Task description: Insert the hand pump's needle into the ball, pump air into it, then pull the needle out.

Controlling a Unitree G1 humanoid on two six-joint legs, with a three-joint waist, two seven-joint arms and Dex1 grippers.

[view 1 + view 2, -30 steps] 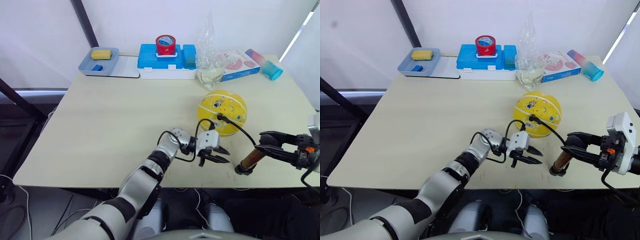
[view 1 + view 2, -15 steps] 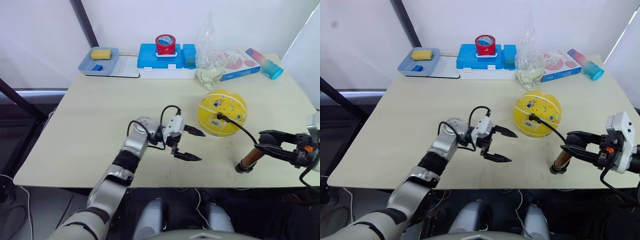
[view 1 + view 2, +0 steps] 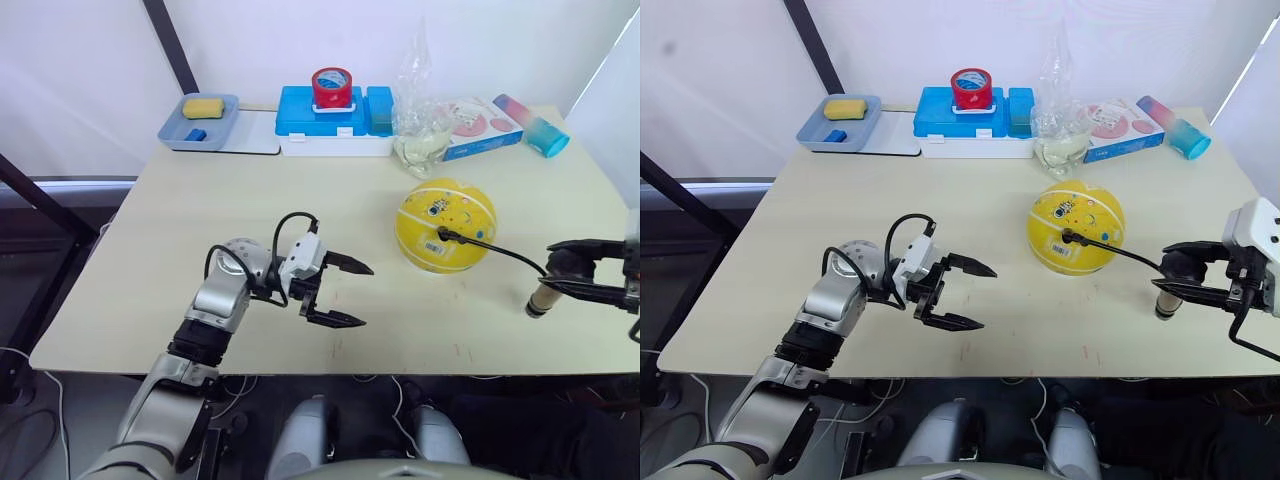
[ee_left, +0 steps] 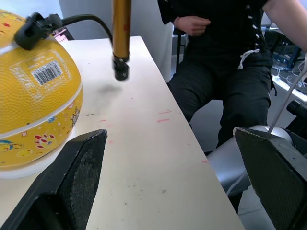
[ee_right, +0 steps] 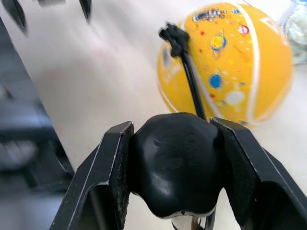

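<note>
While your right end effector (image 3: pixel 1185 272) stays clamped on the black handle of the hand pump (image 3: pixel 541 300), the scene around it has shifted within the last second: your left end effector (image 3: pixel 335 293), fingers spread wide and holding nothing, has drawn back from just beside the ball (image 3: pixel 445 224) to the open middle of the desk (image 3: pixel 200 230), well apart from it. The pump, which stood with its lower cap near the desk's front edge, now hangs farther out to your right with its lower end lifted off the surface, and the thin black hose (image 3: pixel 495 251) runs straighter from it to the ball. The needle fitting is still seated in the ball beside the white barcode label, and the ball sits where it was, round and resting on the desk. With the left end effector gone, nothing steadies the ball, so any further pull on the hose will likely either draw the needle out or drag the ball along. A seated person (image 4: pixel 225 62) shows past the desk's edge.
</note>
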